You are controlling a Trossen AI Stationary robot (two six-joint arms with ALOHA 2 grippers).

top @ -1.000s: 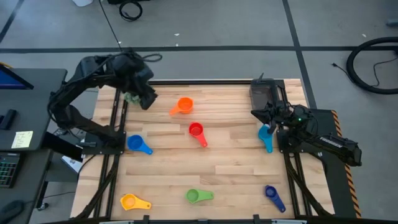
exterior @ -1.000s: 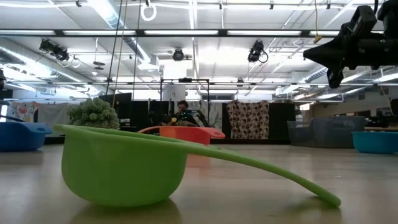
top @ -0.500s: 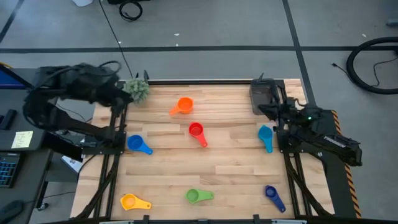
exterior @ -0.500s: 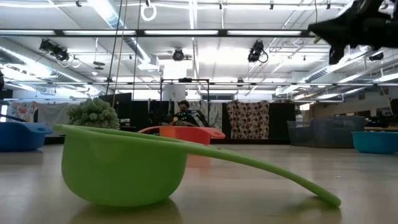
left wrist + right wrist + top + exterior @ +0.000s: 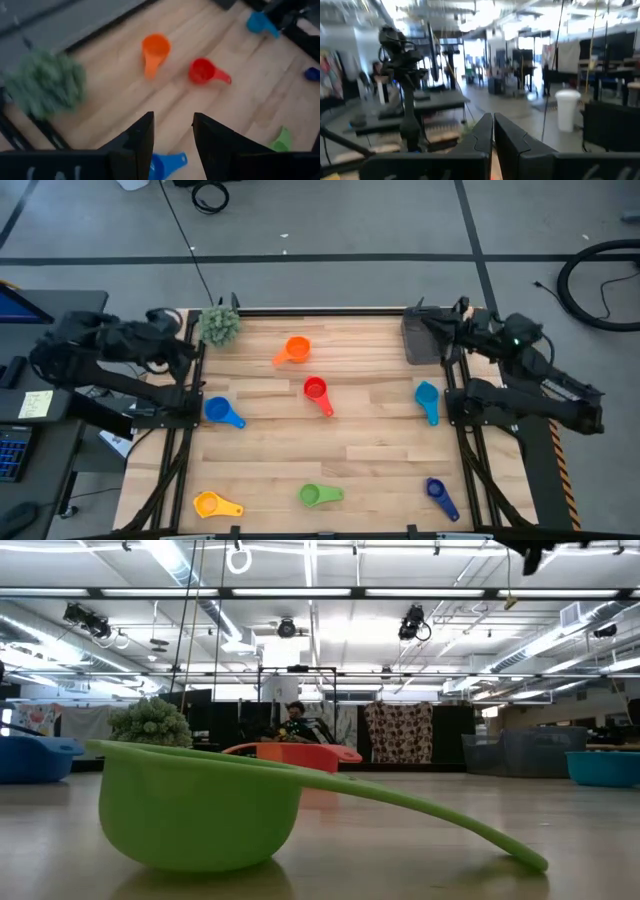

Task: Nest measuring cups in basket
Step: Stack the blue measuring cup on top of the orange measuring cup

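Glossy plastic measuring cups (image 5: 315,389), matt wood table (image 5: 370,430)

The left arm has swung back off the tabletop (image 5: 380,435): a second ago its left pincer (image 5: 185,345) hung over the far left corner, covering the fuzzy green plant ball (image 5: 218,326), and now it sits outside the left edge, leaving the ball in plain sight, with nothing between its parted fingers (image 5: 137,142). The right arm has lifted too (in the low view it has climbed almost out of the top of the picture); its right pincer (image 5: 428,320), fingers together, has gone from just above the light blue cup (image 5: 427,400) to over the basket (image 5: 420,338) at the far right corner.
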